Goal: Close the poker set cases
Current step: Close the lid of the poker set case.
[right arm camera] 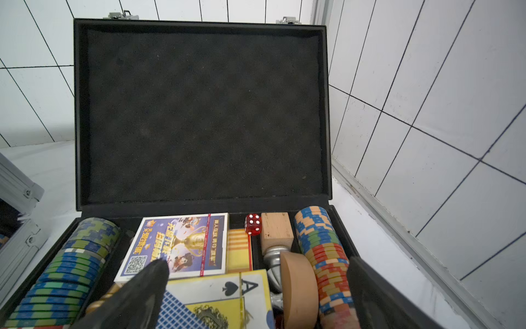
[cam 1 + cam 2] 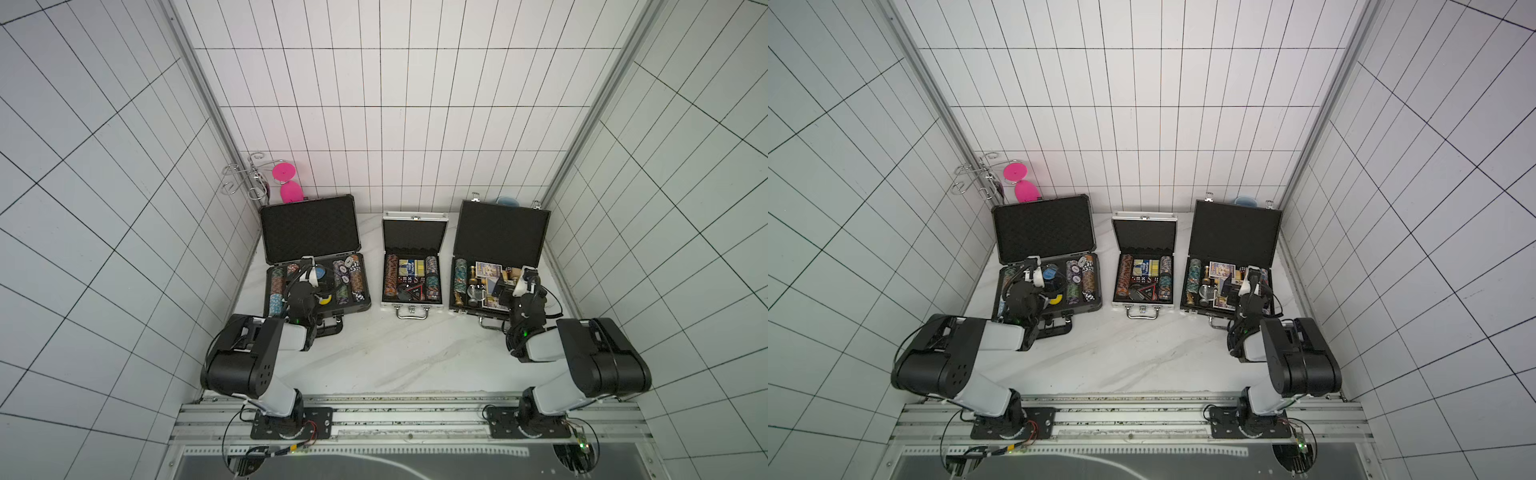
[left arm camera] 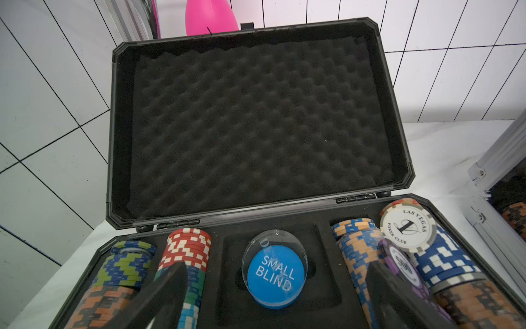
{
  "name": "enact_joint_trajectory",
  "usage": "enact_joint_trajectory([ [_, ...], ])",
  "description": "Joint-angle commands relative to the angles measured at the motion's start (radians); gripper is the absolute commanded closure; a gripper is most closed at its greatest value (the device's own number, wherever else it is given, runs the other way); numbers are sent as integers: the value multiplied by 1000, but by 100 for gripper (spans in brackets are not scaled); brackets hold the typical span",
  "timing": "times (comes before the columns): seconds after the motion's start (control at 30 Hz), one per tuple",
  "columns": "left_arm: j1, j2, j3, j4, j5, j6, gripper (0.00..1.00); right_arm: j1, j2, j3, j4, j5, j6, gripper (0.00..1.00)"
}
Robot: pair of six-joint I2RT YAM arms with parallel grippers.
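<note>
Left claw (image 3: 277,267) hung spread wide, gripping nothing, over the open dark grey case (image 2: 311,232) at ten o'clock on the table (image 2: 395,353). Right claw (image 1: 257,263), equally wide, hung over the open black case (image 2: 500,232) at two. The silver case (image 2: 413,237) stood open at twelve.

Reaches forward with both arms, elbows folded high, forearms sloping down and away from the bases. Points both wrists straight ahead, side by side but well apart. Carries the left tool (image 2: 308,272) with fingers (image 3: 168,290) spread wide, clasping nothing (plain in the wrist view). Carries the right tool (image 2: 524,280) likewise, fingers (image 1: 142,290) parted, gripping nothing.
</note>
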Motion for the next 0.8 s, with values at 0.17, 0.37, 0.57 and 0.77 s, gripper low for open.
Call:
enact_joint_trajectory([
  [0.17,5,-2,15,1,13,-3,2,-9,1,7,40,-8,-8,0],
  [0.37,7,1,17,-3,15,-6,2,-34,0,15,21,-57,5,0],
  [0.57,11,-1,26,-24,15,-8,2,-34,1,20,15,-59,4,0],
  [0.77,35,-31,56,-111,19,-40,3,-35,-2,17,15,-59,4,0],
])
